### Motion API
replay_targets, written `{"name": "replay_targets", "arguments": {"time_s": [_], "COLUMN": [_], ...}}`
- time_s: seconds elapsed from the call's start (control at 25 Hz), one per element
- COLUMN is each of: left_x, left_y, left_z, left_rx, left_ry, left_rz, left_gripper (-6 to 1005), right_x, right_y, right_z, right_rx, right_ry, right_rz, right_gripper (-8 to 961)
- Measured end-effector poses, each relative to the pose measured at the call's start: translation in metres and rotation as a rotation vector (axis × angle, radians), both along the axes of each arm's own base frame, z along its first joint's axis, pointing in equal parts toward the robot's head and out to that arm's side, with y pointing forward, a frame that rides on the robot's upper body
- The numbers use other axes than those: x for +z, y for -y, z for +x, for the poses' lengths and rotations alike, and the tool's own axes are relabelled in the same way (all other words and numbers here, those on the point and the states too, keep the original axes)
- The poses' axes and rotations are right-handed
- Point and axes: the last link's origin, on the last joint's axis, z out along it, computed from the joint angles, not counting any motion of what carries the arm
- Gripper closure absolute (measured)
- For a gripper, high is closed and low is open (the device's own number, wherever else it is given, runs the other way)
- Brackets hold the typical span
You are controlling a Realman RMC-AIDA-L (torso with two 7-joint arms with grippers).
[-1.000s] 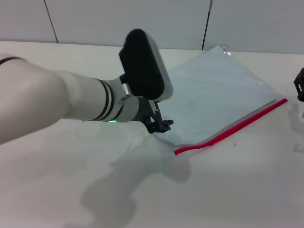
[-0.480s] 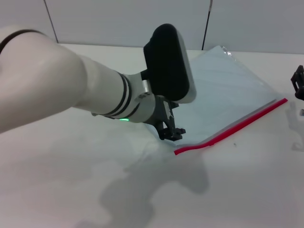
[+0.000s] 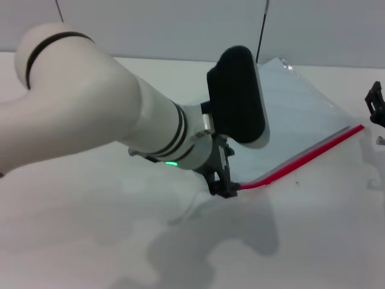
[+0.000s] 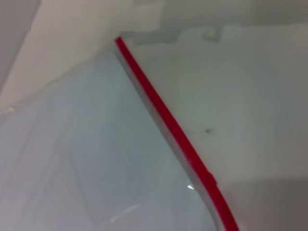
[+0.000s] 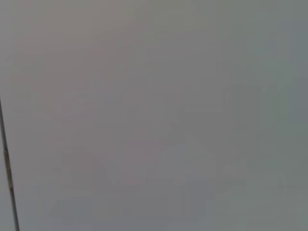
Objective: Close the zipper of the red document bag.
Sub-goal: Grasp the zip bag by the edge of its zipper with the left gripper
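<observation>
The document bag (image 3: 295, 111) lies flat on the white table, a translucent pale-blue pouch angled toward the back right. Its zipper (image 3: 307, 156) is a thin red strip along the near long edge. My left gripper (image 3: 224, 185) is down at the near-left end of that strip, covering the bag's corner. In the left wrist view the zipper (image 4: 166, 122) runs diagonally beside the bag (image 4: 72, 159). My right gripper (image 3: 376, 103) hangs at the far right edge, beyond the zipper's other end.
The white table (image 3: 90, 241) stretches wide around the bag, with the left arm's shadow on it. A grey panelled wall (image 3: 180, 24) rises behind. The right wrist view shows only a plain grey surface with a thin dark seam (image 5: 6, 168).
My left arm has swung right and nearer, bringing its gripper from beside the bag's corner onto the zipper's near-left end. The right gripper has barely shifted.
</observation>
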Motion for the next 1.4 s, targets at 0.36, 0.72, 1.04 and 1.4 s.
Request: {"name": "replay_targets", "arguments": {"time_s": [0.36, 0.72, 1.04, 1.4], "left_x": [-0.012, -0.017, -0.023, -0.025], "left_y": [-0.002, -0.01, -0.009, -0.01], "left_z": [-0.009, -0.019, -0.018, -0.017], "left_rx": [0.021, 0.008, -0.013, -0.023], "left_ry": [-0.075, -0.107, -0.094, -0.073], "left_rz": [-0.028, -0.006, -0.004, 0.009], "left_gripper": [324, 324, 325, 326], "right_x": [0.0, -0.002, -0.002, -0.002], "right_y": [-0.001, -0.003, -0.004, -0.005], "right_z": [-0.001, -0.003, -0.004, -0.004], "right_rx": [0.003, 0.005, 0.007, 0.008], "right_ry": [0.0, -0.002, -0.002, -0.001], "right_rz": [-0.002, -0.011, -0.011, -0.012], "right_gripper": [215, 217, 218, 220]}}
